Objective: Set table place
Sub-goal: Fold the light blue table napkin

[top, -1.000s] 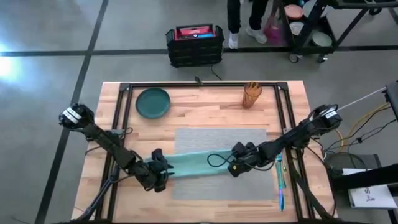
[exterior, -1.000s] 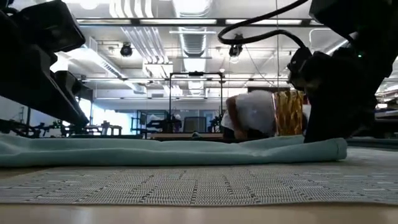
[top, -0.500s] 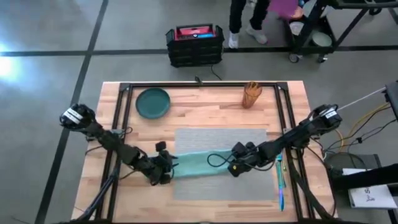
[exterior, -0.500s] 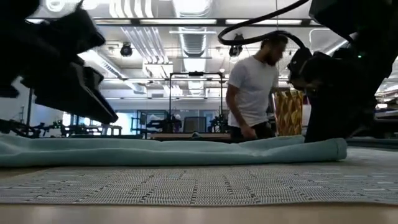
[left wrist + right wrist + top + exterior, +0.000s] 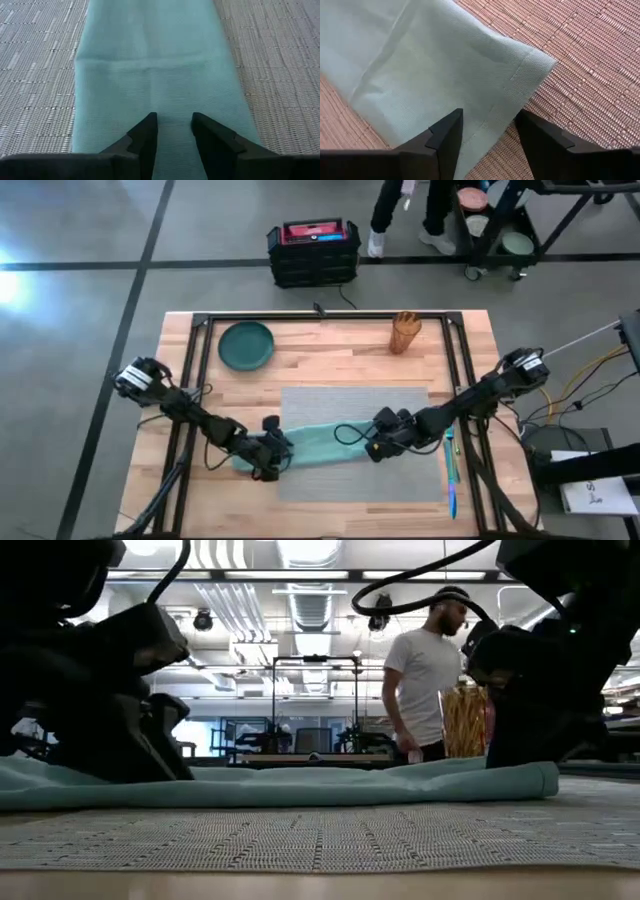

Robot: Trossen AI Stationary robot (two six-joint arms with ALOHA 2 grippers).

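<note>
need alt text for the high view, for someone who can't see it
Seen from above, two dark robot arms meet over a teal napkin lying on a grey placemat on a wooden table: left gripper at one end, right gripper at the other. A green plate sits at the far side.

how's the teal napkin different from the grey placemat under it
The napkin is a teal, fine-weave cloth folded into a narrow strip; the placemat is grey, coarsely woven, much wider and spread out in a single layer. The napkin lies on top, across the placemat. Both lie flat on the table.
</note>
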